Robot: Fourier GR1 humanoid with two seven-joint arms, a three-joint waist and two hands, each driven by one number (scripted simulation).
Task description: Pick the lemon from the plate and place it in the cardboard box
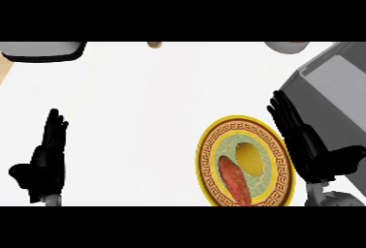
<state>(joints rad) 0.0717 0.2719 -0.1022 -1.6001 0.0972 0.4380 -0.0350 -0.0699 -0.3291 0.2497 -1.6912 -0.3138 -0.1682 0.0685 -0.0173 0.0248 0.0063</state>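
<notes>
— Two hands in the head view. Where, and how do they stand?

— Left hand [44, 162] low at the left, over bare white table [143, 121], fingers straight and pointing up, holding nothing. Right hand [304, 140] at the right, fingers also straight and spread flat, holding nothing; it lies along the right rim of the plate [207, 150], between the plate and the grey box [336, 92].

— Lemon?

— Lemon [249, 158] on the plate, right of centre, yellow, just left of the right hand. The hand does not touch it. A long reddish-brown item [235, 180] lies beside it on the plate, slanting to the lower right; its upper end is touching or nearly touching the lemon.

— Box?

— Grey, open-topped, upper right corner, partly cut off by the edge. Its near wall sits just beside the right hand's fingertips.

— Anything else?

— Grey rounded object [43, 50] at the top left edge; another grey object [289, 46] at the top, right of centre. Both cropped.
</notes>
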